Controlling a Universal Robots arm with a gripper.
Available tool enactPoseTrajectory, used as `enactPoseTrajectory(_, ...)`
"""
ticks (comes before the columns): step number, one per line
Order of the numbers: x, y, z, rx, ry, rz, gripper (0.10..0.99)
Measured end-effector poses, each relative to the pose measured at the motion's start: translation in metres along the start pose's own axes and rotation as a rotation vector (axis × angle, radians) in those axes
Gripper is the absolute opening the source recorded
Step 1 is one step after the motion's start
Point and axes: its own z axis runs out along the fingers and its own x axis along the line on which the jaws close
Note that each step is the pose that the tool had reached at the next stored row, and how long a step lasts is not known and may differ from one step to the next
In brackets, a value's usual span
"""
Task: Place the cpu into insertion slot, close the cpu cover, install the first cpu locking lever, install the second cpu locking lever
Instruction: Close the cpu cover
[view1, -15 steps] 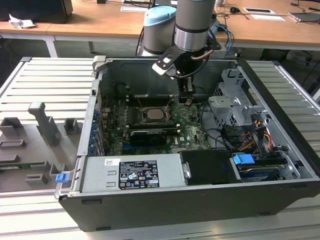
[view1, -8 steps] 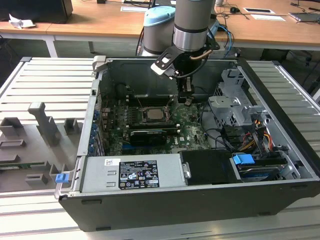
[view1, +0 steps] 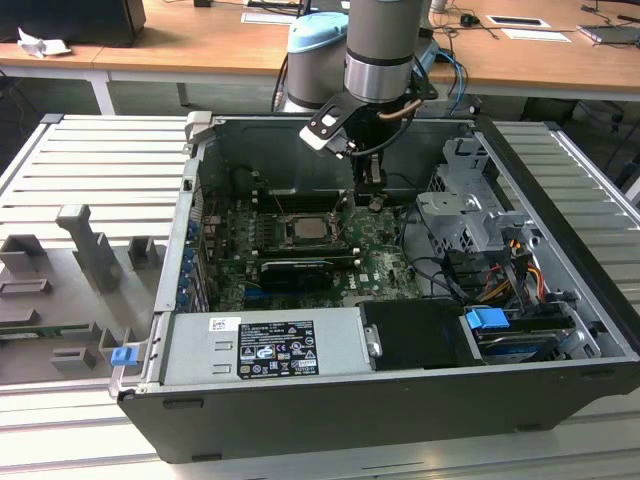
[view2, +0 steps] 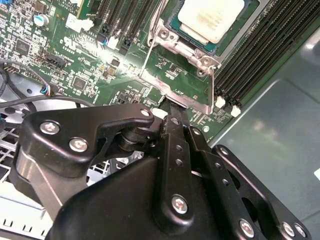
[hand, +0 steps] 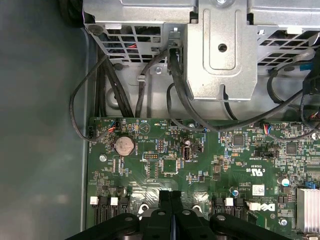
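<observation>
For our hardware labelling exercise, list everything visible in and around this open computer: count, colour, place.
computer case: one, black, lying open.
motherboard: one, green, case floor.
cpu: one, silver-grey, seated on the motherboard.
cpu cover: one, silver, framing the cpu.
graphics card: one, black, beside the cpu.
power supply: one, grey, case's near edge.
drive cage: one, grey, exterior view's right.
cables: several, black, by the drive cage.
robot arm: one, grey, above the case.
gripper: one, black, shut, at the cover's edge.

The cpu (view1: 307, 228) lies on the board (view1: 385, 262) inside the case (view1: 350, 415). The gripper (view1: 374, 203) hangs just beside it, on the exterior view's right.
</observation>
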Motion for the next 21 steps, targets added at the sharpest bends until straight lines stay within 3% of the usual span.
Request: enactPoseTrajectory(21,0.0001,-0.0067,-0.0003,0.000,0.0000,0.000,0.106)
